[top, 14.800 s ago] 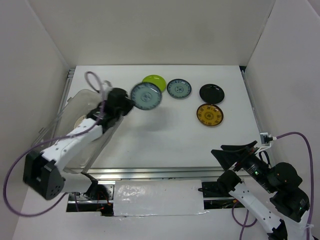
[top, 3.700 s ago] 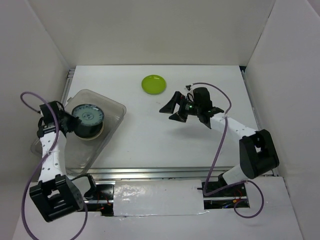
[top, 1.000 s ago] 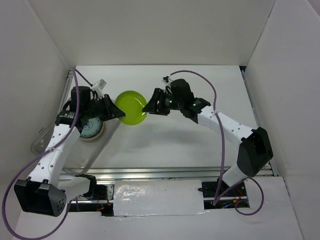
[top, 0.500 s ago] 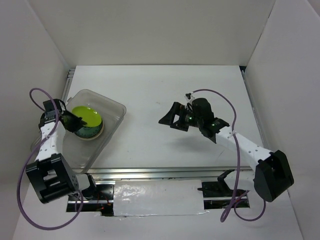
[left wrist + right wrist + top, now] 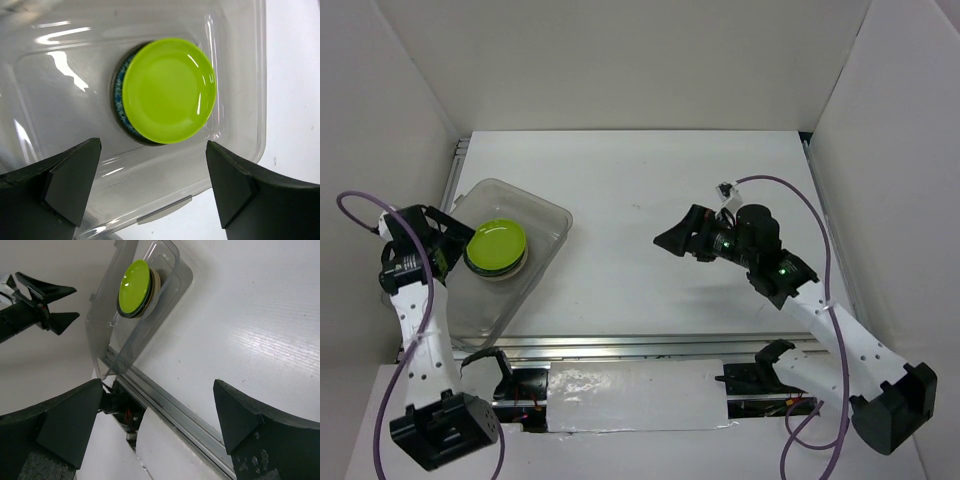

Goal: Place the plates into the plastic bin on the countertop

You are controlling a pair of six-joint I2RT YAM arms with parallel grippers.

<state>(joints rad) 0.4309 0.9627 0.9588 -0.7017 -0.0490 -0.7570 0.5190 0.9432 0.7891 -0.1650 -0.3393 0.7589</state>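
Lime green plate (image 5: 496, 243) sits on top of the stack (image 5: 120, 107) inside the plastic bin (image 5: 545, 215), dead ahead of the left gripper (image 5: 448, 247). Its jaws hang spread wide and empty at the bin's left wall, far nearer than the right gripper (image 5: 672, 243), also spread and empty over the countertop (image 5: 650, 180) well right of the bin. Half a second back the left fingers were over that plate; now they've backed off, and the right arm has edged further away too.
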